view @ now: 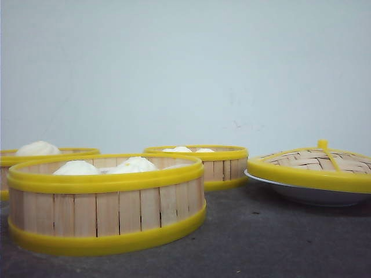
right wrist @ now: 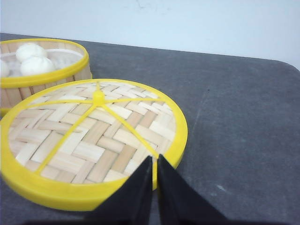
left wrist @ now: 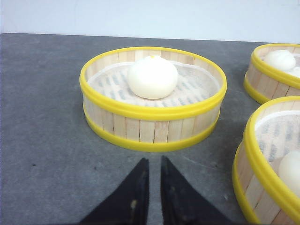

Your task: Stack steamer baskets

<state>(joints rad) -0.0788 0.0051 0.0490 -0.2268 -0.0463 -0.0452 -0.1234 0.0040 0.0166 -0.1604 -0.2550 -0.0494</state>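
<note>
- Baskets, three alike, stand apart on a dark grey, finely speckled tabletop (view: pixel 278 243); none is stacked on another.
- Nearest basket (view: pixel 107 214) in the front view: round and shallow, wall of pale upright wooden slats, smooth glossy yellow plastic rims top and bottom, with smooth white domed buns (view: pixel 107 167) showing over the rim.
- Left basket (left wrist: pixel 152 101) sits just ahead of the left gripper (left wrist: pixel 154 164), apart from it; a perforated pale liner covers its floor and one round, matte white bun (left wrist: pixel 152 77) with a small yellow dot on top sits on it.
- Left gripper's fingers (left wrist: pixel 138 187) are black, tapering to points, drawn close with only a narrow slit between them, holding nothing.
- Rear basket (view: pixel 206 165) stands behind the nearest one in the front view, with white buns inside.
- Domed lid (right wrist: pixel 91 138) lies right in front of the right gripper (right wrist: pixel 154 161), its yellow rim at the fingertips; I cannot tell whether they touch it.
- Lid's surface is flat bamboo strips woven in a herringbone pattern, crossed by thin yellow ribs that meet at a small yellow knob (right wrist: pixel 98 96).
- Right gripper's fingers (right wrist: pixel 138 192) are black and wedge-shaped, nearly pressed together, gripping nothing.
- Shallow white plate (view: pixel 313 196), smooth and glossy, sits under the lid in the front view.
</note>
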